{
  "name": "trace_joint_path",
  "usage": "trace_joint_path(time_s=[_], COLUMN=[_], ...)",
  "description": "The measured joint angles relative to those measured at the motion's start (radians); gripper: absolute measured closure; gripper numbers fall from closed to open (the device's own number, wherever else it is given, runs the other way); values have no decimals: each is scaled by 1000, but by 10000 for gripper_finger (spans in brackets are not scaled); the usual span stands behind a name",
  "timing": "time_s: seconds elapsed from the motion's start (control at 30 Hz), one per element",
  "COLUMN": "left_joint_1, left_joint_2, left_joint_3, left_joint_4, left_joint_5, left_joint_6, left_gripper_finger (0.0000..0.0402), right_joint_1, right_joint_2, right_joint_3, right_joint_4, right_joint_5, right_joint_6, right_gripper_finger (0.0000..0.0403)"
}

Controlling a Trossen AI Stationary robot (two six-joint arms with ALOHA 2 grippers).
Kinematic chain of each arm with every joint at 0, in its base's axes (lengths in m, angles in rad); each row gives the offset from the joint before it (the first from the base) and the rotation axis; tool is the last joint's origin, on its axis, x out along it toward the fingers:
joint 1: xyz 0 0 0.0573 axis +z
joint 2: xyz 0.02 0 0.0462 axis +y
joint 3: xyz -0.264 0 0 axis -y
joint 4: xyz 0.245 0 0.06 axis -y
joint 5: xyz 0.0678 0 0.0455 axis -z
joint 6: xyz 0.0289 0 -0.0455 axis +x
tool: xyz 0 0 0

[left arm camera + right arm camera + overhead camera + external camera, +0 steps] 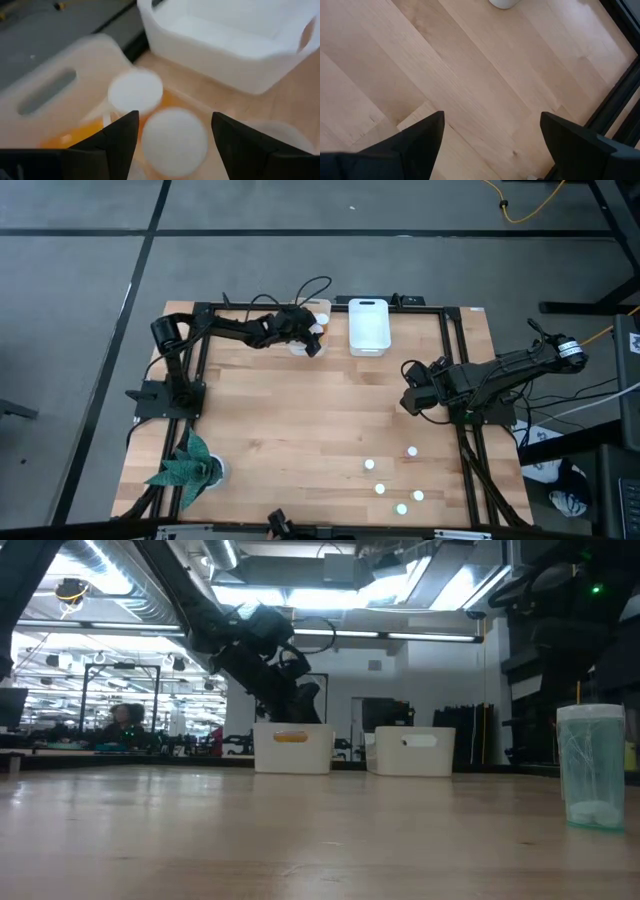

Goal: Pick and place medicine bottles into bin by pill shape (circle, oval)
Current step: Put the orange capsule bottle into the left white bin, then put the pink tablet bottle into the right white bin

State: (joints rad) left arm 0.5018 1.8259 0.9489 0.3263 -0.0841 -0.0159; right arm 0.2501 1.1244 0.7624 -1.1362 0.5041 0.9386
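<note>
Left pincer (314,340) hangs over the left bin (300,350) at the far edge of the surface (300,430), and the wrist view tells the story: fingers (117,137) spread apart, with a white-capped orange bottle (175,137) sitting between them but not pinched, cap up toward the camera. So its long axis runs roughly along the pincer's approach line, more or less upright. A second cap (135,92) shows just beyond it, with orange underneath. Looks like a release into the bin, though I can't tell whether the nearer bottle has fully settled.

The other bin (368,326), just beside, looks empty from above.

Right pincer (410,395) waits near the right edge, wide open over bare wood, holding nothing.

Now the relation that matters: five small bottles (410,451) stand in a loose cluster toward the near right of the surface, white caps facing straight up, long axes vertical. They lie on the near side of the right pincer, well apart from the left one. My call: the right arm is clearly closer, and a straight-down grab over a cap suits them. One of those pale bottles (592,768) looms upright in the low view.
</note>
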Motion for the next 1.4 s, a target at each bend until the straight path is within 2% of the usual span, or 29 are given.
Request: trace_joint_path(time_s=[0.3,0.57,0.87,1.0,1.07,1.2,1.33,1.4], left_joint_1=[-25,-154,-350,-419,-447,-484,-516,-520], left_joint_2=[-130,-238,-330,-412,-462,-531,-558,-569], left_joint_3=[2,3,3,4,3,3,4,5], left_joint_4=[5,-36,-229,-370,-458,-519,-539,-614], left_joint_5=[-1,0,-2,-4,-7,-7,-7,24], left_joint_6=[-9,-34,-81,-36,1,76,-44,15], left_gripper_finger=[159,164,165,165,165,165,165,165], right_joint_1=[0,0,0,0,0,0,0,0], right_joint_2=[0,0,0,0,0,0,0,0], right_joint_3=[0,0,0,0,0,0,0,0], right_joint_4=[0,0,0,2,2,4,12,16], right_joint_5=[0,0,0,0,0,0,-1,-4], right_joint_6=[0,-2,-4,-3,-3,-2,-1,-1], right_gripper_finger=[73,73,73,73,73,73,73,73])
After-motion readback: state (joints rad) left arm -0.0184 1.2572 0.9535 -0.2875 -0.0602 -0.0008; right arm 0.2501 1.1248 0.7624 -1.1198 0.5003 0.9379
